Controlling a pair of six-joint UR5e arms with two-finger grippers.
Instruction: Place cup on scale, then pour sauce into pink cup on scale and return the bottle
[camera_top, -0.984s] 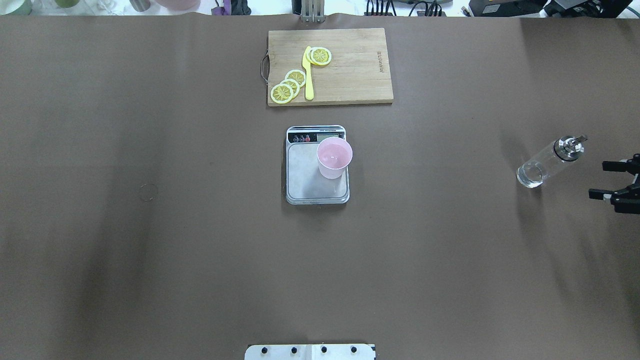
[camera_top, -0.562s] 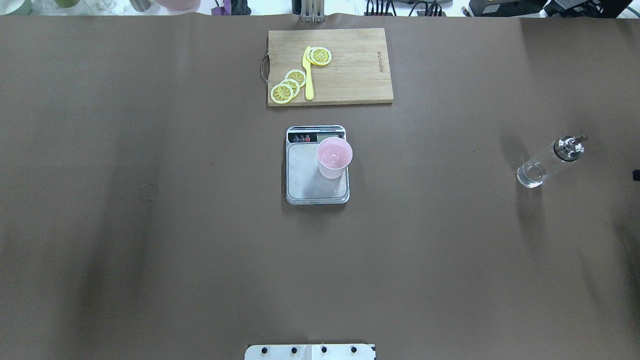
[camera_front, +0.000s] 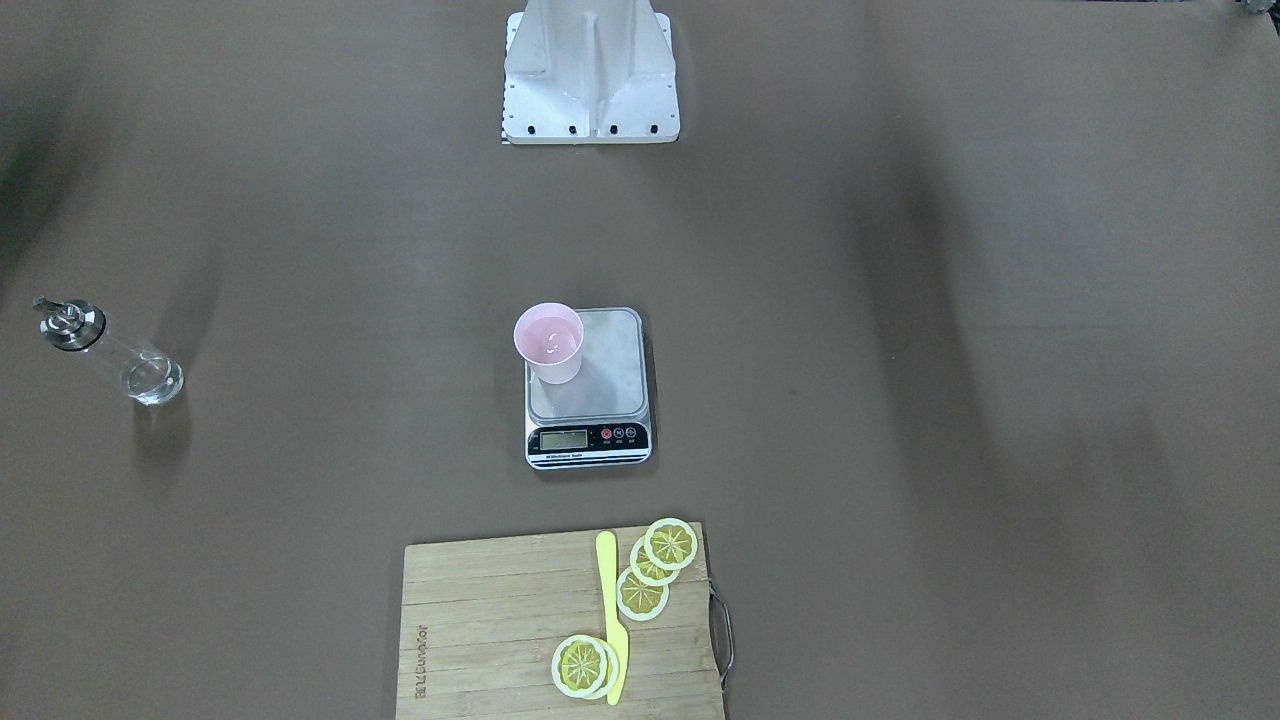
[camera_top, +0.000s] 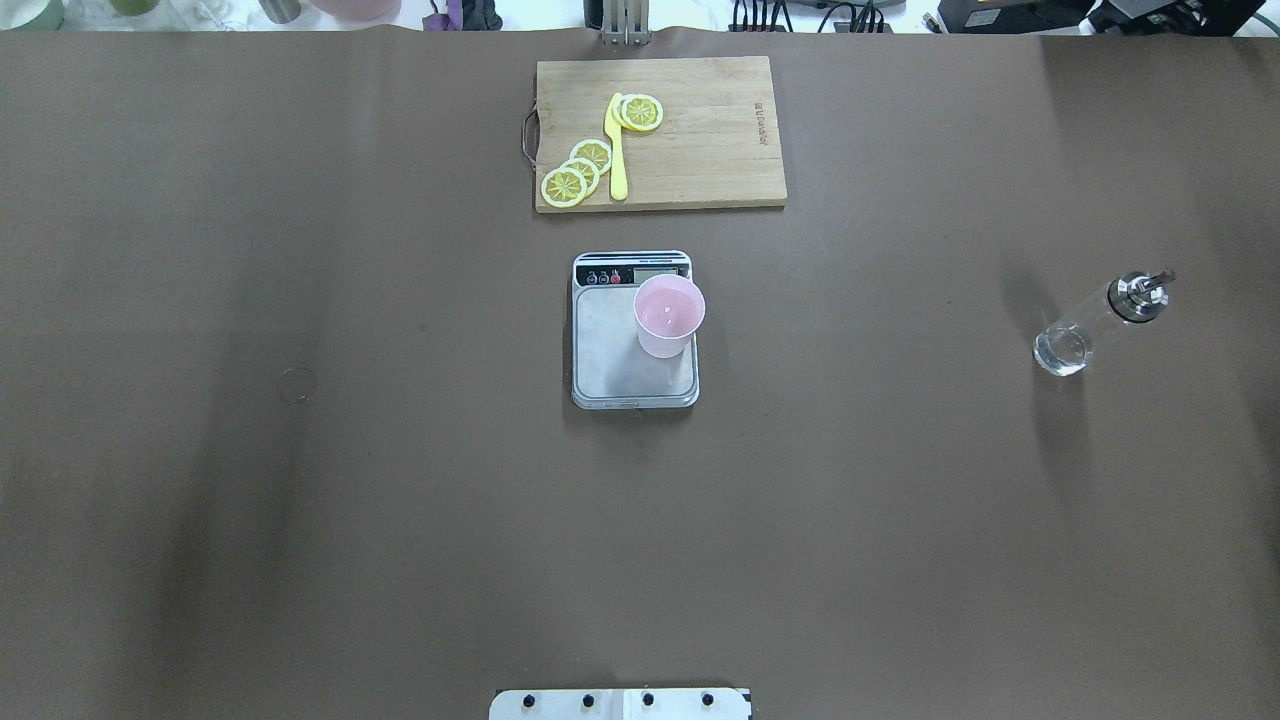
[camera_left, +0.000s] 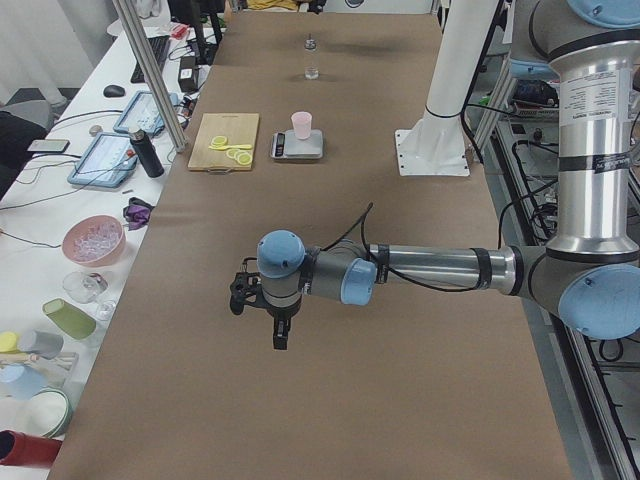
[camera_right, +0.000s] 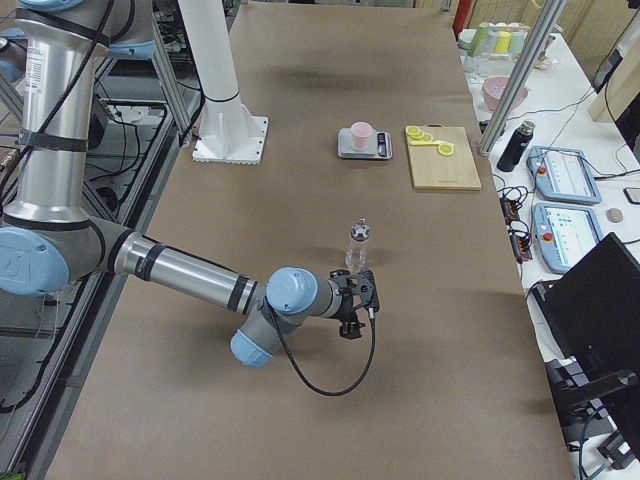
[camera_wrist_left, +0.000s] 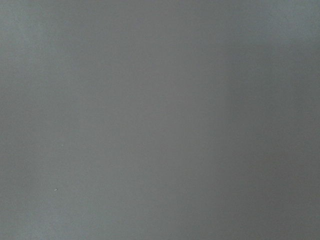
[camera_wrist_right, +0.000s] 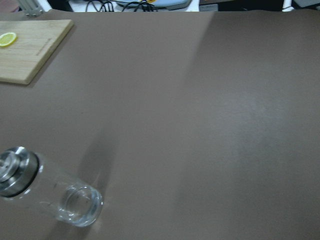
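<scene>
The pink cup (camera_top: 668, 315) stands upright on the far right part of the scale (camera_top: 620, 370), also in the front view: cup (camera_front: 549, 343), scale (camera_front: 600, 385). The clear bottle (camera_top: 1095, 325) with its metal cap stands alone on the table at the right, and shows in the front view (camera_front: 105, 350) and the right wrist view (camera_wrist_right: 45, 192). My right gripper (camera_right: 368, 297) shows in the exterior right view and at the top edge of the exterior left view, just short of the bottle (camera_right: 358, 247). My left gripper (camera_left: 240, 298) shows only in the exterior left view, far from the scale. Both are open.
A wooden cutting board (camera_top: 700, 150) with lemon slices (camera_top: 575, 175) and a yellow knife (camera_top: 617, 145) lies beyond the scale. The robot base (camera_front: 590, 80) stands at the near table edge. Bowls, cups and tablets line the operators' side bench (camera_left: 95, 240).
The right gripper, open at the overhead view's right edge one second ago, has drawn back out of that view. The bottle, cup and scale have not moved.
</scene>
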